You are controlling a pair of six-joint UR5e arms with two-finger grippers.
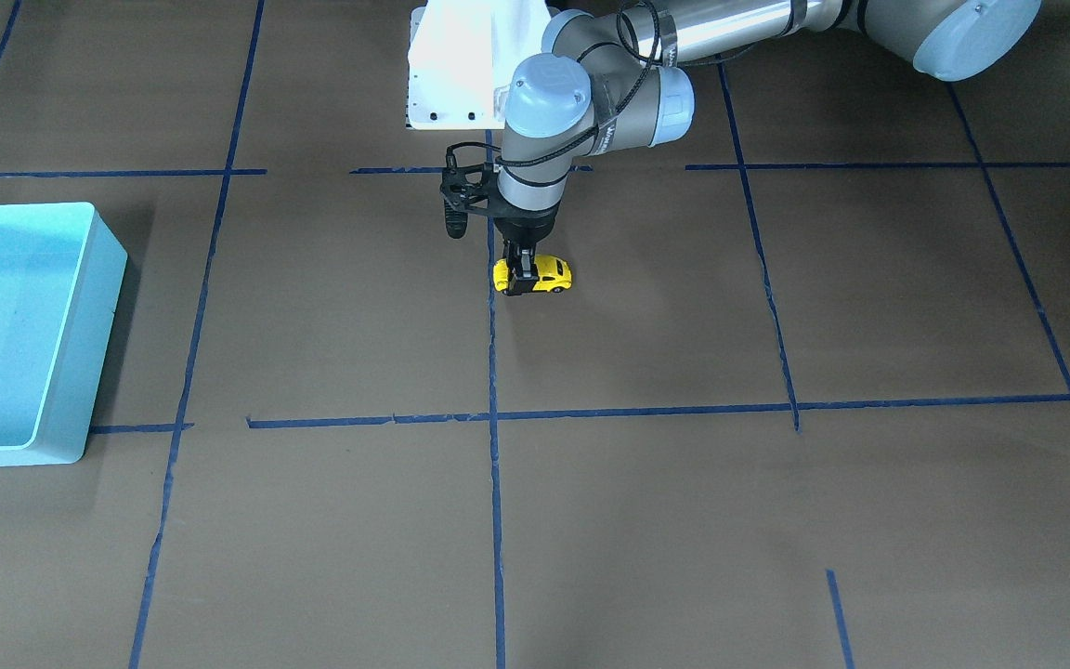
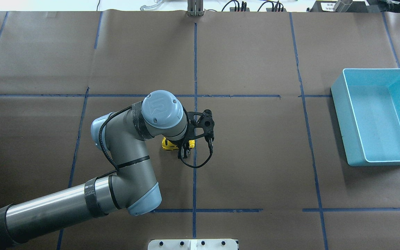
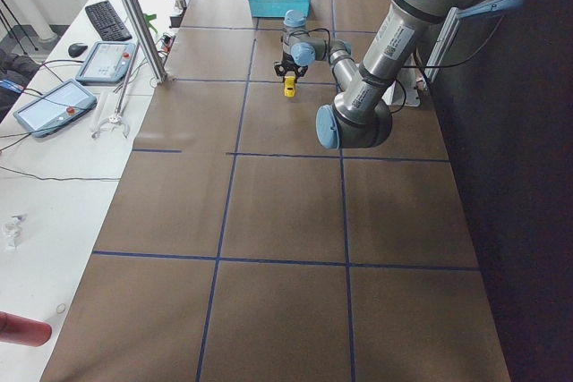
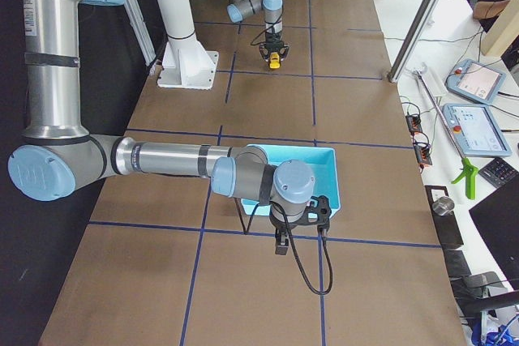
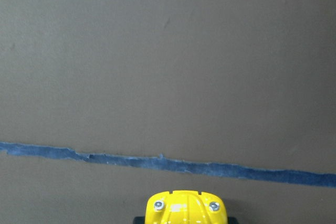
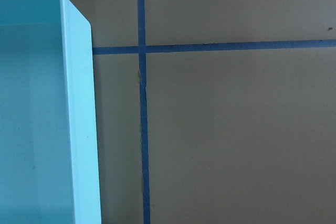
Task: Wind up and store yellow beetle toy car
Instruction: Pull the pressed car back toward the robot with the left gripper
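The yellow beetle toy car [image 1: 549, 274] is at table level near the middle of the table, beside a blue tape line. My left gripper [image 1: 523, 272] points straight down and its fingers are shut on the car's body. The car also shows in the overhead view [image 2: 168, 145], the exterior left view [image 3: 289, 89] and at the bottom edge of the left wrist view [image 5: 185, 208]. My right gripper [image 4: 280, 247] shows only in the exterior right view, hanging just beside the turquoise bin [image 4: 328, 176]; I cannot tell whether it is open or shut.
The turquoise bin [image 2: 340, 114] stands on the robot's right side of the table and holds nothing that shows. Its rim fills the left of the right wrist view [image 6: 79, 129]. The robot's white base [image 1: 456, 65] stands behind the left gripper. Brown paper with blue tape lines covers the table.
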